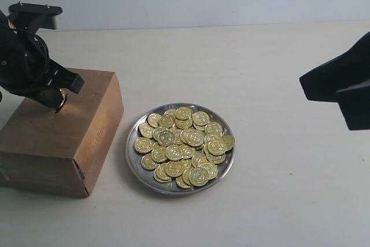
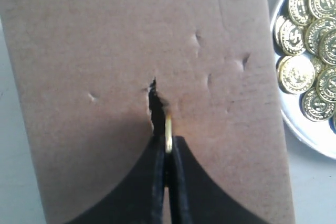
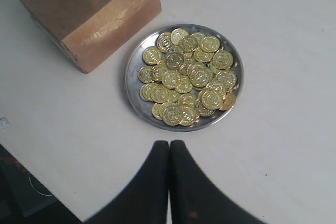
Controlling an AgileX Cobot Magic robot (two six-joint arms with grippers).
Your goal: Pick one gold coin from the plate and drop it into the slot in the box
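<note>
The brown cardboard box [image 1: 63, 134] stands at the left, and its dark slot [image 2: 155, 103] shows in the left wrist view. My left gripper [image 2: 168, 141] is shut on a gold coin [image 2: 168, 132] held on edge, just beside the slot's near end. In the exterior view that gripper [image 1: 62, 103] hovers over the box top. The silver plate [image 1: 134, 153] sits right of the box, heaped with several gold coins [image 1: 185, 146]. My right gripper [image 3: 169, 144] is shut and empty above bare table, short of the plate [image 3: 134, 98]; it hangs at the right edge [image 1: 338, 85].
White table surface [image 1: 277, 189] surrounds the box and plate. The table's edge and a dark area below it [image 3: 21, 192] appear in the right wrist view.
</note>
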